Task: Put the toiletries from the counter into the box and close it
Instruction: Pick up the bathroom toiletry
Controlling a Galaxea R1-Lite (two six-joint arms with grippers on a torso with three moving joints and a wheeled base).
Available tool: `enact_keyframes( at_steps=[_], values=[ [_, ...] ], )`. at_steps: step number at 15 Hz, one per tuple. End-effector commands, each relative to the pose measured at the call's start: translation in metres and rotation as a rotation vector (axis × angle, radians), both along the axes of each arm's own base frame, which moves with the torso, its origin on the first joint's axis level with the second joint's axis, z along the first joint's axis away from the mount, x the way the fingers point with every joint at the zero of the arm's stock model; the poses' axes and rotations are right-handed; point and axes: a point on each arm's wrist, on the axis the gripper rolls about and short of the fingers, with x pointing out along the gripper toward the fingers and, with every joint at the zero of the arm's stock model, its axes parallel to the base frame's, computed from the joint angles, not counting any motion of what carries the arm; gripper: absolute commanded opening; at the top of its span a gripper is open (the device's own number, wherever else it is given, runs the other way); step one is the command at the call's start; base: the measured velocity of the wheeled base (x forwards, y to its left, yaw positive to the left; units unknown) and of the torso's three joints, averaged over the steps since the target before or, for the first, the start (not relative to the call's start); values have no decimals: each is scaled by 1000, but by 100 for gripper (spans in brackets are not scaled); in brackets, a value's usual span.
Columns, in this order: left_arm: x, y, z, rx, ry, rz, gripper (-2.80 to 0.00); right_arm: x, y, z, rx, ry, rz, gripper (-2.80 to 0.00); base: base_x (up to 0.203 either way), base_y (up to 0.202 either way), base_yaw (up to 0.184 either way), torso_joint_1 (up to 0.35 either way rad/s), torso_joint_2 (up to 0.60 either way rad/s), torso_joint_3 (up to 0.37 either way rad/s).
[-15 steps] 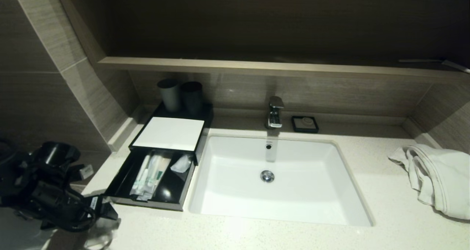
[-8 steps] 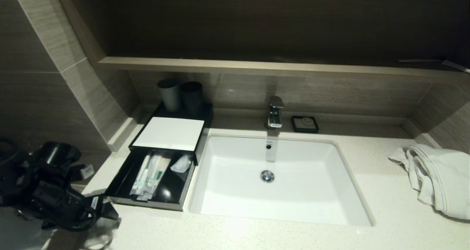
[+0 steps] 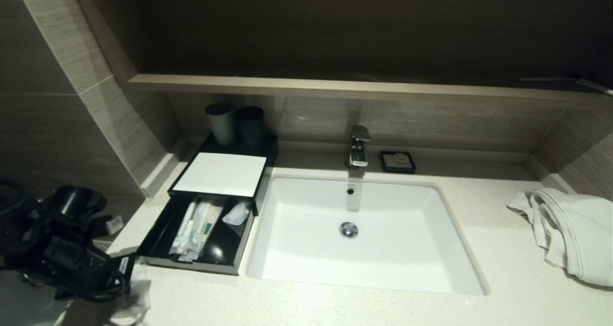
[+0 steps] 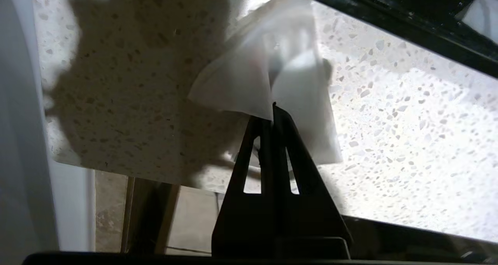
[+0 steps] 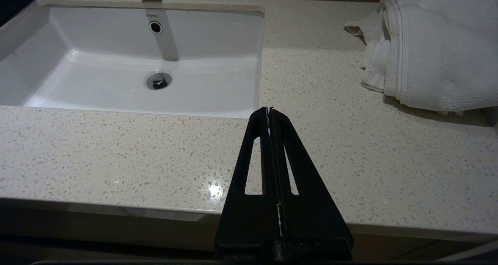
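The black box with its white top panel [image 3: 220, 173] stands left of the sink, its drawer [image 3: 191, 264] pulled out. In the drawer lie several long clear sachets of white sticks [image 3: 194, 228] and a small clear packet [image 3: 236, 213]. Another clear packet [image 4: 241, 78] lies on the counter [image 3: 335, 307] in front of the drawer, at the counter's left corner [image 3: 136, 299]. My left gripper [image 4: 272, 107] is shut on this packet's edge, low at the left [image 3: 127, 268]. My right gripper [image 5: 269, 110] is shut and empty above the counter's front edge, right of the basin.
A white sink basin [image 3: 364, 235] with a chrome faucet [image 3: 359, 146] fills the counter's middle. A small black soap dish [image 3: 397, 162] sits behind it. Two dark cups [image 3: 234, 122] stand behind the box. A white towel [image 3: 570, 230] lies at the right. A wooden shelf [image 3: 335, 87] overhangs the back.
The left gripper's fingers have closed on the clear packet at the counter's left corner. The drawer and its contents are unchanged.
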Motion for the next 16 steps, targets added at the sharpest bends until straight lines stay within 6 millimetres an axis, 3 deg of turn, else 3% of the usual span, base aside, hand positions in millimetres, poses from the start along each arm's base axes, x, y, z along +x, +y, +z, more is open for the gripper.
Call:
enact_keyframes(
  at_steps=[1, 8, 16],
  values=[
    [0, 0, 0, -1, 2, 1, -280, 0, 0, 0, 0, 0, 0, -280, 0, 0, 0, 0, 0, 0],
    [-4, 1, 7, 4, -21, 6, -280, 0, 0, 0, 0, 0, 0, -280, 0, 0, 0, 0, 0, 0],
    [-27, 4, 47, 40, -163, 36, -280, 0, 0, 0, 0, 0, 0, -280, 0, 0, 0, 0, 0, 0]
  ],
)
